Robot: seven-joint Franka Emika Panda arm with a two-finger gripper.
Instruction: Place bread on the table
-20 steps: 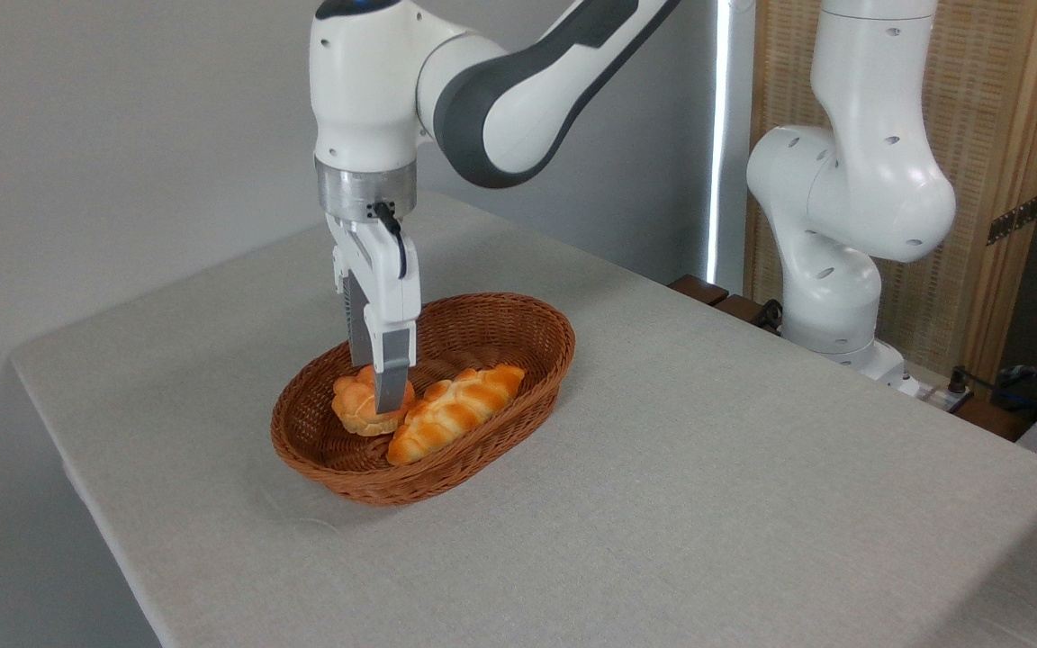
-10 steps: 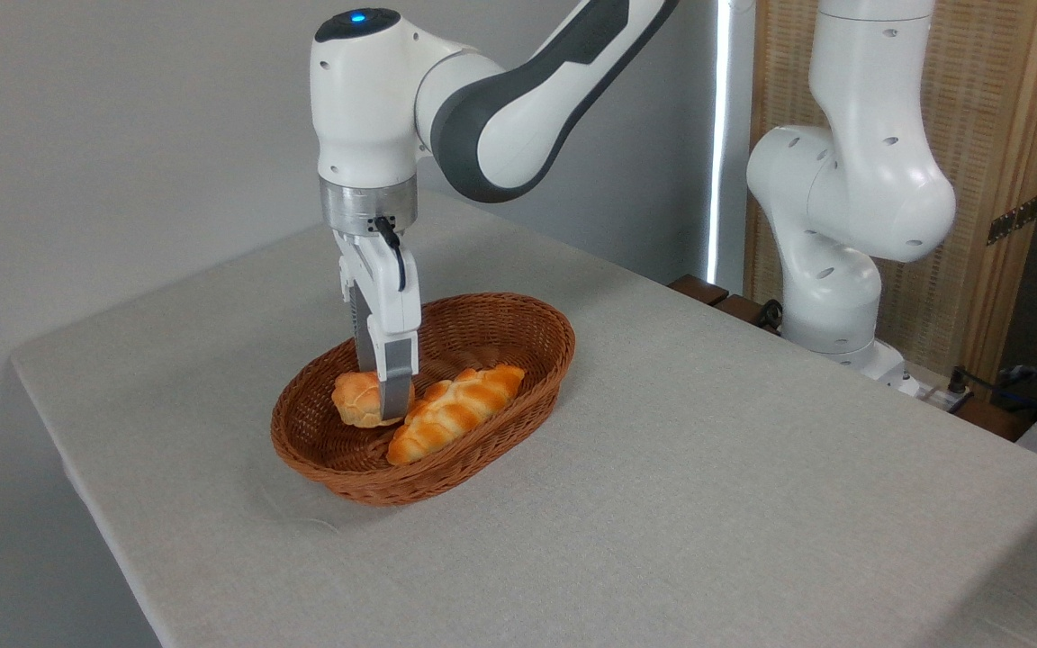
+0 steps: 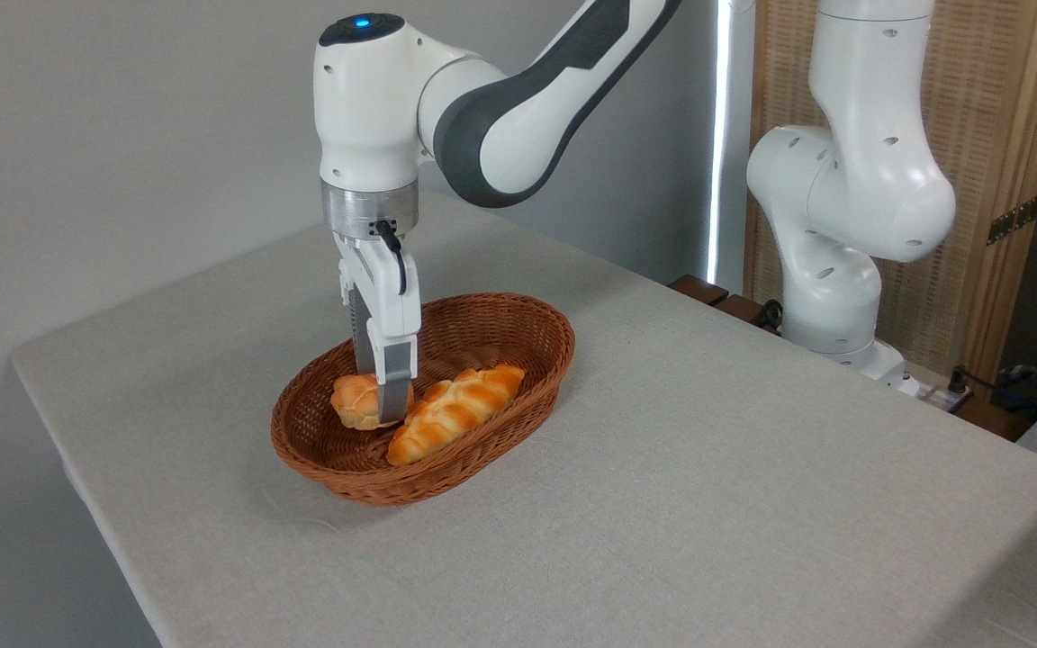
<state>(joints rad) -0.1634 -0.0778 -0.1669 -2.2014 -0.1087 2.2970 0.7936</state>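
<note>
On grey-beige table point(image 3: 752, 468) | wicker basket point(image 3: 518, 328) | grey wall point(image 3: 122, 135) behind

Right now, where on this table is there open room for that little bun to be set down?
Bare cloth of the table spreads wide right of the wicker basket, toward the arm's base, and along the near edge in front. A narrower strip lies left of the basket. The basket itself is crowded: the bun, the braided loaf and the gripper.
</note>
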